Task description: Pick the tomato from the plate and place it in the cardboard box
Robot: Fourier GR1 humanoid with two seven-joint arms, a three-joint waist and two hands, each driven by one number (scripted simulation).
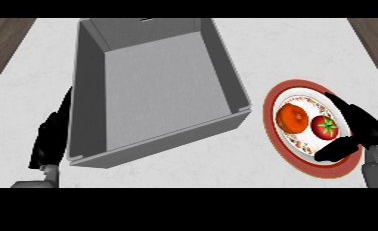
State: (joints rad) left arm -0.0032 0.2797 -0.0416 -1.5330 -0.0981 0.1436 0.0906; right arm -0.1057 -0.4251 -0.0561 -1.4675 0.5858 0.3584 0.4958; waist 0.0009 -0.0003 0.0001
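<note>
So far, no stage of the transfer reads as complete. The cardboard box (159, 90) stands open-topped on the tabletop (295, 45), with nothing visible inside. The tomato (325, 127) sits on the plate (314, 167), right of the box, stem up. An orange round item (292, 118) lies between it and the box.

The right hand (360, 120) is on the tomato's side away from the box. It is released, fingers above and thumb below bracketing the fruit, not closed on it; contact cannot be confirmed. The left hand (50, 137) rests just left of the box, fingers straight, holding nothing.

Judgement: early approach stage. Remaining steps are closing on the tomato, lifting it, carrying it over the box wall and releasing it.
</note>
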